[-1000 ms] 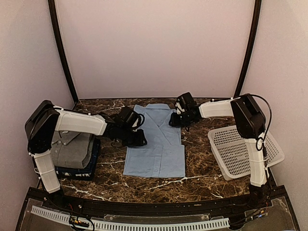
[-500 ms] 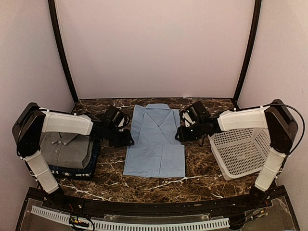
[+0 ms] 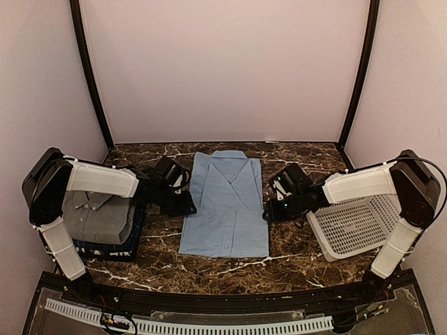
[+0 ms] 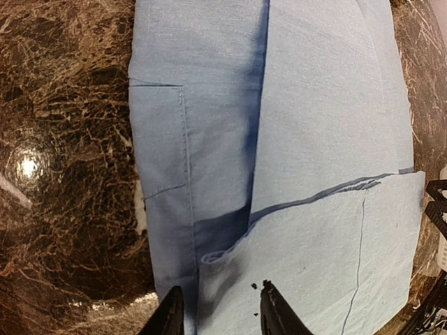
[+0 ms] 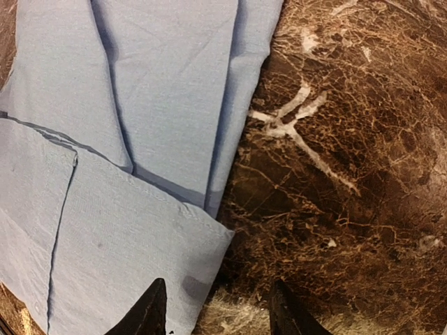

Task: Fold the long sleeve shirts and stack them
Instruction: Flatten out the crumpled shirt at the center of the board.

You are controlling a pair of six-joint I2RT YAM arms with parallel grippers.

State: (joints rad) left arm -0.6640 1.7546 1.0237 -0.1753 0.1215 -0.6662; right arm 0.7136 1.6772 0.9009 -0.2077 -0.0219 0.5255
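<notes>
1. Now the right arm has drawn back from the collar end toward the hem. My left gripper [image 3: 187, 206] and right gripper [image 3: 270, 212] are released, jaws apart and empty, flanking the blue shirt [image 3: 225, 202], which lies flat mid-table.
2. I judge the side folds done, with the hem-to-collar fold next.
3. Count: three shirts, the blue one plus a grey shirt [image 3: 98, 213] on a navy shirt [image 3: 105, 250] at left; one basket [image 3: 316, 227].

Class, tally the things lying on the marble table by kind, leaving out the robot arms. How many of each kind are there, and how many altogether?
Shirts: 3 (light blue shirt, grey shirt, dark navy shirt under the grey one)
Baskets: 1 (white basket)
Total: 4
</notes>
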